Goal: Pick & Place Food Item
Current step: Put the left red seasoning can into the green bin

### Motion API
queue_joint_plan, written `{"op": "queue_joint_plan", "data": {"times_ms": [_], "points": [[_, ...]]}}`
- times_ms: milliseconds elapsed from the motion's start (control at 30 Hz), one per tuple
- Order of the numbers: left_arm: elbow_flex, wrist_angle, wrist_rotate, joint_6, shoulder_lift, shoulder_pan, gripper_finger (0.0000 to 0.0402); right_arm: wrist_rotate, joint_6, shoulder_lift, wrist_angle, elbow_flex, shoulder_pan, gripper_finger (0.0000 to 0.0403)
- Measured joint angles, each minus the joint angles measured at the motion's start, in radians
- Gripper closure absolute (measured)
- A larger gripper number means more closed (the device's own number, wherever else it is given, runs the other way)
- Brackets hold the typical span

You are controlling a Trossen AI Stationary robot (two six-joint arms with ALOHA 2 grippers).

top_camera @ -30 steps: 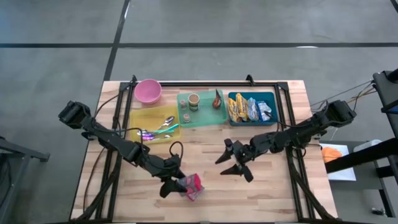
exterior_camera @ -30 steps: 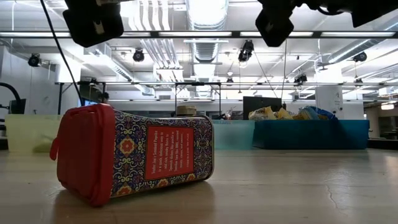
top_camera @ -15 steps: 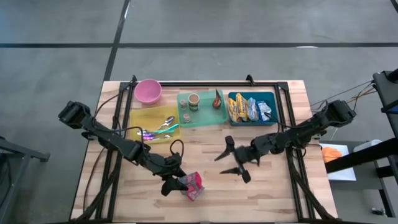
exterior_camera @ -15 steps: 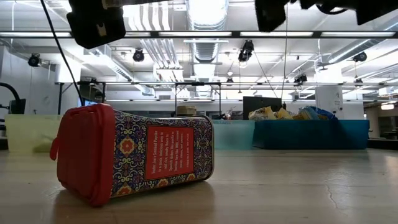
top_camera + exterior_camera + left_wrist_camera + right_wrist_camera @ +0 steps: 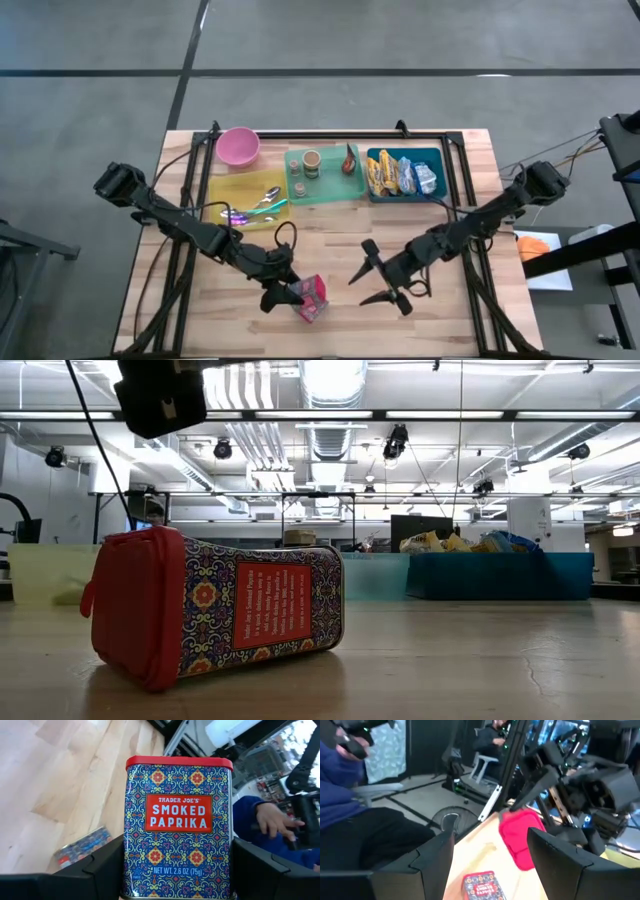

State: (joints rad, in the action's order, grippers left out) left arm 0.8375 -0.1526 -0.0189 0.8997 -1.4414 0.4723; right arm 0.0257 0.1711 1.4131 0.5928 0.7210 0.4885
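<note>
high: overhead | low: table-level, close on tin (image 5: 215,610) | wrists: forward

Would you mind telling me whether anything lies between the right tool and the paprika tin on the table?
Nothing visible does. The right tool hangs open with only bare wood between it and the paprika tin, which lies on its side near the table's front edge. The left tool is above the table, its fingers gripping a second tin.

Left claw (image 5: 284,296) gripping a tin, right claw (image 5: 378,281) spread
</note>
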Motion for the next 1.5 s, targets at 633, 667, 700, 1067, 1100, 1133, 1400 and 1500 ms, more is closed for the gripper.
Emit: {"op": "queue_joint_plan", "data": {"times_ms": [633, 667, 700, 1067, 1100, 1133, 1400, 1500], "points": [[0.0, -0.055, -0.053, 0.044, 0.002, -0.009, 0.0113, -0.282, 0.364, 0.305, -0.019, 0.267, 0.0, 0.0154], [0.0, -0.06, -0.052, 0.044, 0.001, -0.009, 0.0113, -0.285, 0.372, 0.312, -0.018, 0.279, 0.001, 0.0154], [0.0, -0.058, -0.052, 0.044, 0.001, -0.01, 0.0113, -0.276, 0.373, 0.32, -0.024, 0.286, 0.0, 0.0154], [0.0, -0.067, -0.076, 0.046, 0.0, -0.012, 0.0113, -0.293, 0.384, 0.404, -0.23, 0.452, -0.002, 0.0154], [0.0, -0.068, -0.086, 0.043, 0.0, -0.012, 0.0113, -0.309, 0.385, 0.409, -0.259, 0.469, -0.002, 0.0154], [0.0, -0.069, -0.092, 0.042, 0.0, -0.012, 0.0113, -0.314, 0.386, 0.414, -0.284, 0.487, -0.002, 0.0154], [0.0, -0.072, -0.108, 0.032, 0.0, -0.012, 0.0113, -0.311, 0.363, 0.421, -0.418, 0.569, -0.001, 0.0189], [0.0, -0.072, -0.109, 0.032, 0.001, -0.012, 0.0113, -0.302, 0.359, 0.421, -0.426, 0.576, -0.001, 0.0198]]}}
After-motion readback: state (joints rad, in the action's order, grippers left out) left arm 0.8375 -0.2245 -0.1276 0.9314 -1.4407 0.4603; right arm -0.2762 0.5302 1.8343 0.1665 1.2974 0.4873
